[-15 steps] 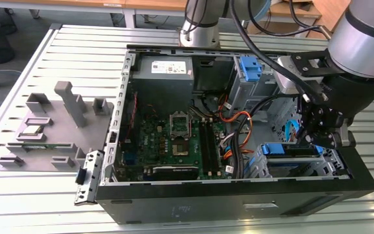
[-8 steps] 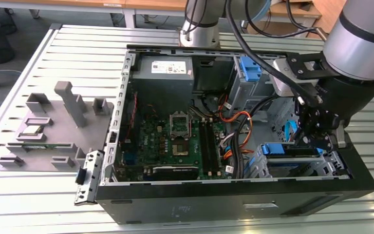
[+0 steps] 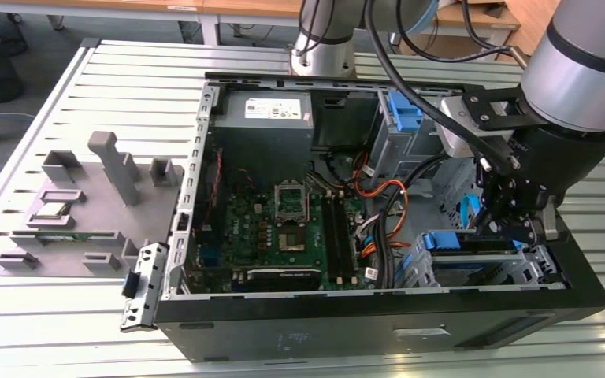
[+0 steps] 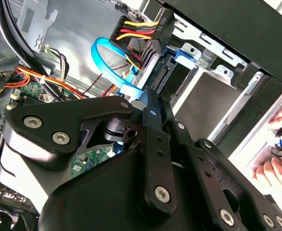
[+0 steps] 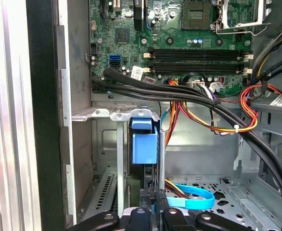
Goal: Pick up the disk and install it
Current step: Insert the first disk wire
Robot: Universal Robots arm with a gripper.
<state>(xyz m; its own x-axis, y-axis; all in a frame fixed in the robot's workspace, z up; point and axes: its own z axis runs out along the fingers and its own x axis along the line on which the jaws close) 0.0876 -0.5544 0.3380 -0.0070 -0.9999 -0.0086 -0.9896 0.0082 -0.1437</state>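
Ribbed metal desk point(image 3: 29, 315) carries an open computer case point(image 3: 387, 331); inside its drive cage point(image 5: 102, 144) the disk point(image 5: 144, 144) stands on edge, jaws pinching its end.

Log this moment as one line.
gripper: in drive bay, case's exterior-view right | disk: upright in bay slot, at gripper | fingers: state unclear

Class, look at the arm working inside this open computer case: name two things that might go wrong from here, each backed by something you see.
1. Cables: the orange and black cables run close beside the drive bay where the disk sits on edge, so they might snag.
2. A person's hand is beyond the case, well away from the gripper; it might get struck if it reaches in.
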